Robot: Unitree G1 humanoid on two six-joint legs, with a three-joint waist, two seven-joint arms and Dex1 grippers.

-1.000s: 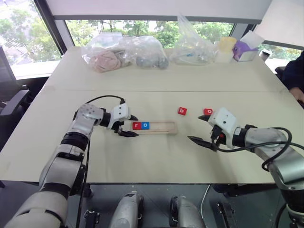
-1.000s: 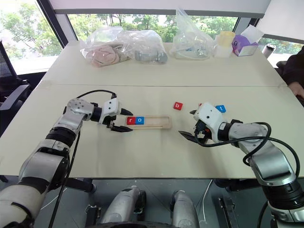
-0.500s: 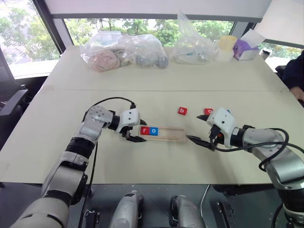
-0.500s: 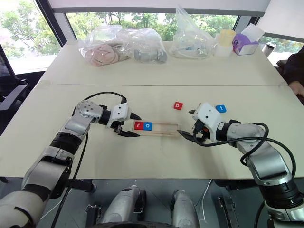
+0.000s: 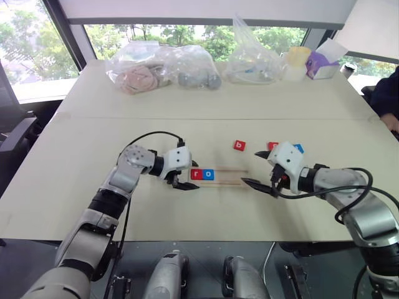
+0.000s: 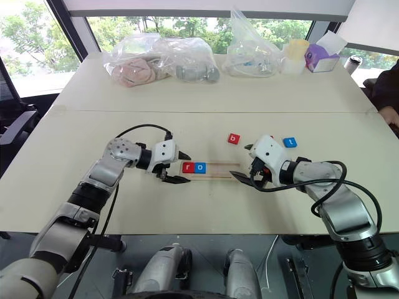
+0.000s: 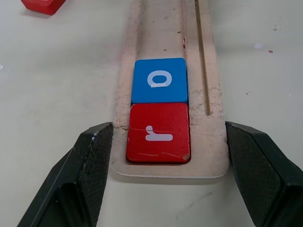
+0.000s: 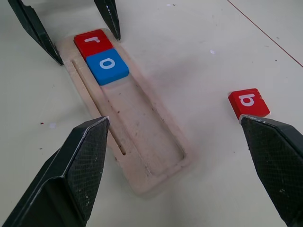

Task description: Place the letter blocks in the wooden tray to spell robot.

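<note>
Near the middle of the bench (image 5: 75, 180), the wooden tray (image 5: 225, 176) is laid lengthwise from left to right. Two letter blocks are seated side by side at its left end: a red "r" block (image 5: 196, 174) in the end slot and a blue "o" block (image 5: 208, 174) touching it. The remaining slots are seen bare in the right wrist view. The left end effector (image 5: 189, 177) is clenched on the tray's left end, with one black finger (image 7: 92, 165) pressed against each long side just beside the "r" block. The right end effector (image 5: 252, 167) is released and nothing is grasped by it. Its fingers are spread wide, and the nearer fingertip is positioned at the tray's right end; whether contact is made cannot be told. Three blocks are left loose on the bench beyond the tray's right half. A red "b" block (image 5: 239, 145) lies unobstructed. A second red block (image 5: 272, 146) is partly hidden behind the right end effector, so its letter cannot be read. A blue "t" block (image 6: 289, 142) lies just beside it. Along the far edge of the bench, clear plastic bags (image 5: 149, 68) with soft contents, a yellow cup (image 5: 298, 62) and a purple box (image 5: 323, 65) are stored well apart from the tray. A person's dark sleeve (image 5: 383, 96) is visible at the right edge.
</note>
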